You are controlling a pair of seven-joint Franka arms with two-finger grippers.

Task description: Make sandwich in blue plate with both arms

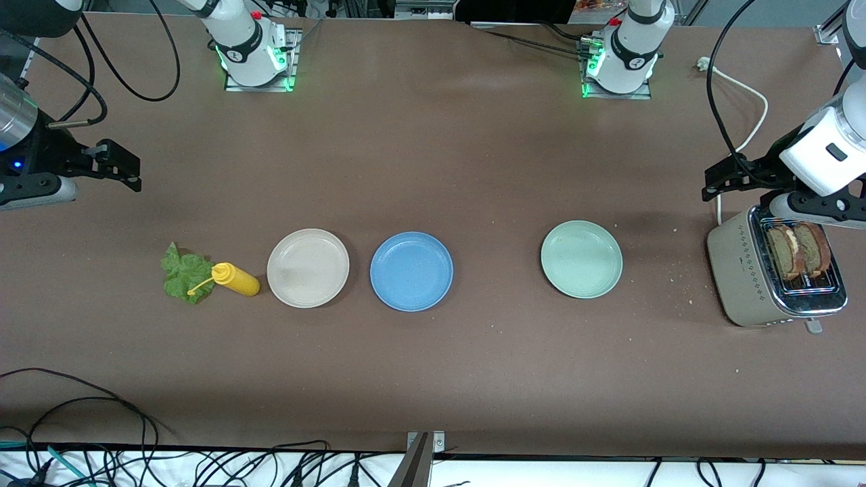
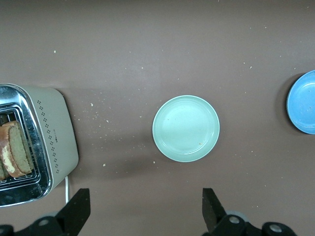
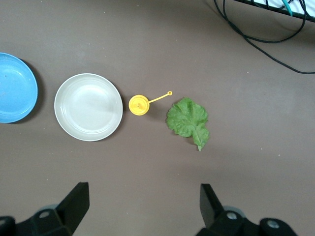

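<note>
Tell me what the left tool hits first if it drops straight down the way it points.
Probably the green plate: the open left tool points down at its edge.
</note>
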